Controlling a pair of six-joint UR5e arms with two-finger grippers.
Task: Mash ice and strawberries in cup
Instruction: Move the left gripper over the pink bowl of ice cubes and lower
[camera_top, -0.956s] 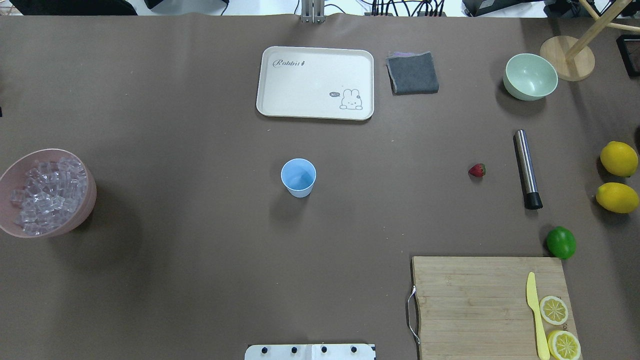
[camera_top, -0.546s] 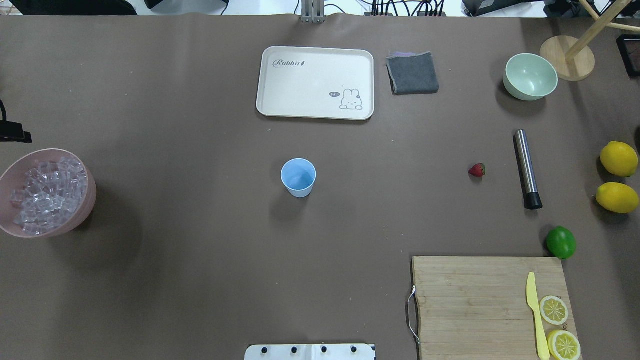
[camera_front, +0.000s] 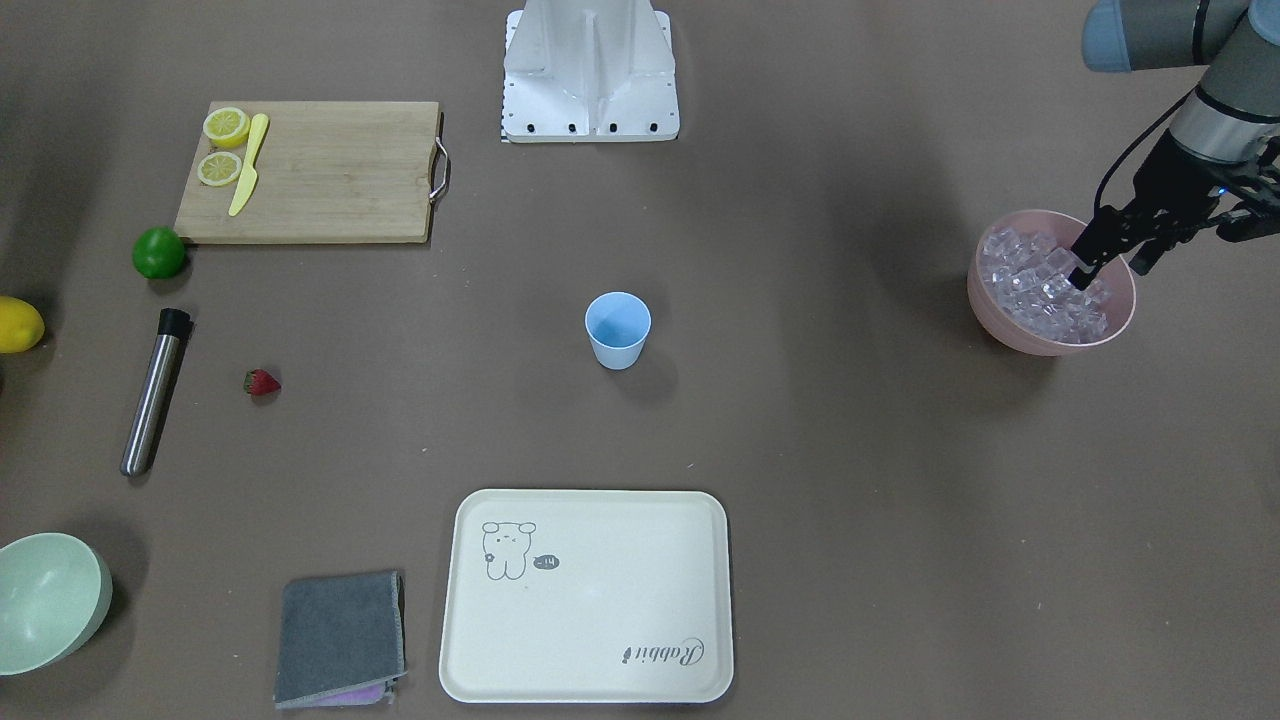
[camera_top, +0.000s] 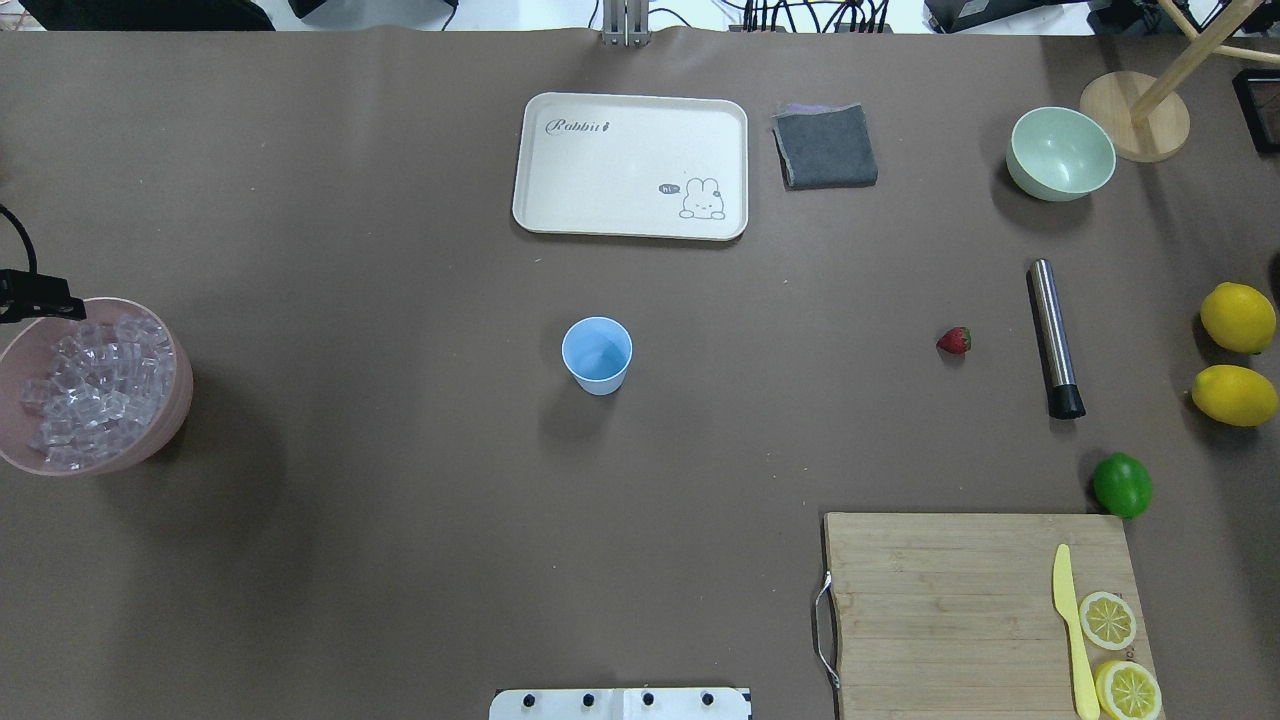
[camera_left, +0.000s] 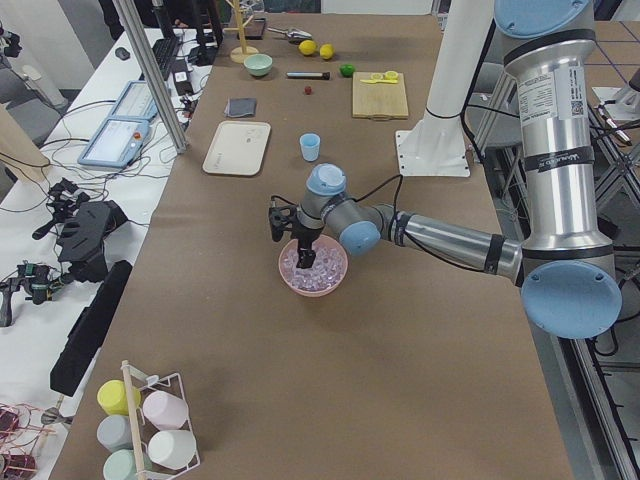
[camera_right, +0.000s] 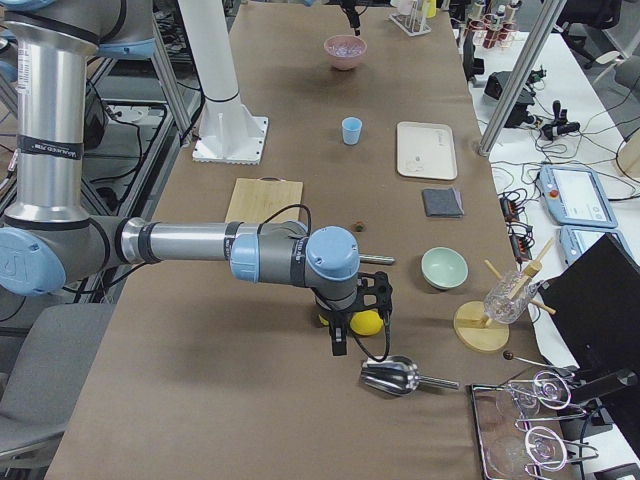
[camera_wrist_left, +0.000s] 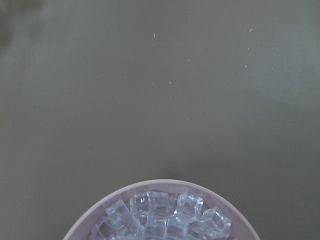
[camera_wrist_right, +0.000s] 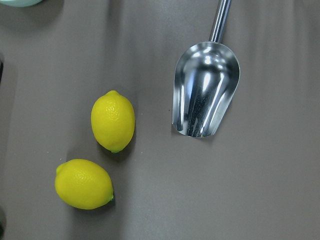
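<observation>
The left gripper (camera_front: 1110, 262) hangs over the pink bowl (camera_front: 990, 318). Its two fingers are apart and hold nothing, and both tips are above the ice (camera_front: 1040, 285). We think the bowl is light and the heap is loose, so a push from the side could slide the bowl or throw cubes over its rim.

The cup (camera_front: 617, 330) stands alone in the middle, well apart from the bowl. On such a long way a smooth cube may slip out of the fingers. The strawberry (camera_front: 262, 382) lies on the far side, near a steel rod (camera_front: 155, 395); it is small and could roll when touched.

The right gripper (camera_right: 360, 325) is above two lemons (camera_wrist_right: 113, 121) and a metal scoop (camera_wrist_right: 205, 95). We cannot tell whether it is open.

The table (camera_front: 850, 500) has a plain brown matte cover. It offers little grip, we believe. Side desks (camera_left: 60, 200) with cables and devices run along it.
</observation>
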